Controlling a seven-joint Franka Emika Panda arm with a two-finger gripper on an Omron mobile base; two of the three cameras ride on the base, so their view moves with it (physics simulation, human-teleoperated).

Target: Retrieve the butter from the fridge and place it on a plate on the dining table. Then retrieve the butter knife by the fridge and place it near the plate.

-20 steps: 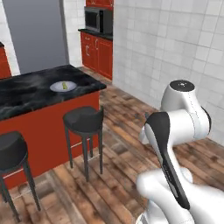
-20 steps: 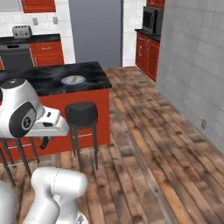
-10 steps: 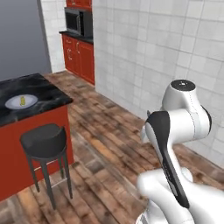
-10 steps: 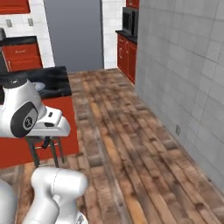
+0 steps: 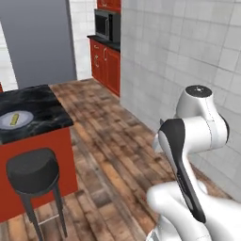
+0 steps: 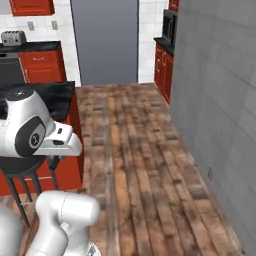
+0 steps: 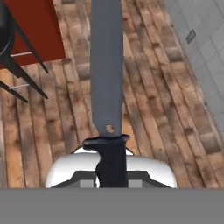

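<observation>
Wood floor (image 6: 130,150) lies open beside dining table (image 5: 44,101) edge; jaws grip butter knife (image 7: 106,78)

The butter (image 5: 15,117) lies on the plate (image 5: 22,122) on the desk (image 5: 44,106). A stool (image 5: 32,172) stands before the desk; the fridge (image 5: 40,42) stands behind it.

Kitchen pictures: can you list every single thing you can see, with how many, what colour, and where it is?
butter knife: one, dark grey, held in the tool, blade pointing away over the floor
butter: one, pale yellow, on the plate
plate: one, pale blue-grey, on the dining table
dining table: one, black marble top, red base, left side
stool: one, black, in front of the dining table
fridge: one, grey, doors shut, far end
microwave: one, dark, on the red cabinets
toaster: one, silver, far counter
floor: brown wood planks
tool: one, shut on the knife handle
</observation>
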